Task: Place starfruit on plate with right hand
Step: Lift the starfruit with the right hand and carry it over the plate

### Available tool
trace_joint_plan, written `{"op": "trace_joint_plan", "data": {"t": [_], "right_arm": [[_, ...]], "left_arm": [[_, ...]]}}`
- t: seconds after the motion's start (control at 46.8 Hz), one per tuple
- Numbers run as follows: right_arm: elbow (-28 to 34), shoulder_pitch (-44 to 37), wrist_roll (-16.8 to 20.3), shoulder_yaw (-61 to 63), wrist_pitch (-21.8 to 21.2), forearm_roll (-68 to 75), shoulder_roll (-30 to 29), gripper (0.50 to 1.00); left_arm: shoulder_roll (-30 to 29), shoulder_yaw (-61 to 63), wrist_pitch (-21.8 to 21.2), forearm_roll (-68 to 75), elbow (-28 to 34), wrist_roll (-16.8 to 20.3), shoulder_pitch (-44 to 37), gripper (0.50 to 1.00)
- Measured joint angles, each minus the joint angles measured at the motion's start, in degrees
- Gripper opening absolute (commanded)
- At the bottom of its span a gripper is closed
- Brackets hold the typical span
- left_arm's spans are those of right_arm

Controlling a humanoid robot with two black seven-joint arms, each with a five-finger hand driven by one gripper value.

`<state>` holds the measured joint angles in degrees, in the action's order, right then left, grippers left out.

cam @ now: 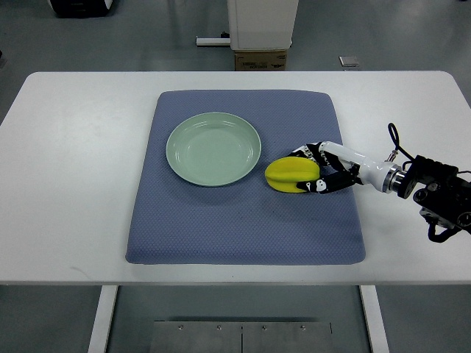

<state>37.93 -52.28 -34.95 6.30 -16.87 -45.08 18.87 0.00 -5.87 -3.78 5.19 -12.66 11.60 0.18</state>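
Starfruit yellow, long axis left-right | on blue mat, just right of empty green plate | right hand fingers wrapped around it

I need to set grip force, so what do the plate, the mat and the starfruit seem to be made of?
Plate: smooth pale green, faint sheen, likely plastic or glazed ceramic. Mat: blue-grey, dotted weave, matte, looks like padded fabric. Starfruit: glossy yellow, uniform colour, possibly a plastic replica; right hand wraps it.

Looks like a robotics lab: bare white bench on a grey floor, equipment base well beyond the hand.
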Motion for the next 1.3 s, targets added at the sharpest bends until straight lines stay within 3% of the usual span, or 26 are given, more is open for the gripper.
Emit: {"op": "trace_joint_plan", "data": {"t": [0.513,0.77,0.941,1.304], "right_arm": [[0.3,-5.6,0.0,6.8,-0.2,0.7,0.8,0.5],[0.2,-9.1,5.5,6.9,0.2,0.8,-2.8,0.5],[0.2,-10.9,9.2,6.7,3.0,0.7,-6.5,0.5],[-2.7,-14.2,12.2,2.8,5.4,0.7,-15.2,0.5]], "left_arm": [[0.0,0.0,0.0,0.0,0.0,0.0,0.0,1.0],[0.0,0.0,0.0,0.0,0.0,0.0,0.0,1.0],[0.0,0.0,0.0,0.0,0.0,0.0,0.0,1.0],[0.0,0.0,0.0,0.0,0.0,0.0,0.0,1.0]]}}
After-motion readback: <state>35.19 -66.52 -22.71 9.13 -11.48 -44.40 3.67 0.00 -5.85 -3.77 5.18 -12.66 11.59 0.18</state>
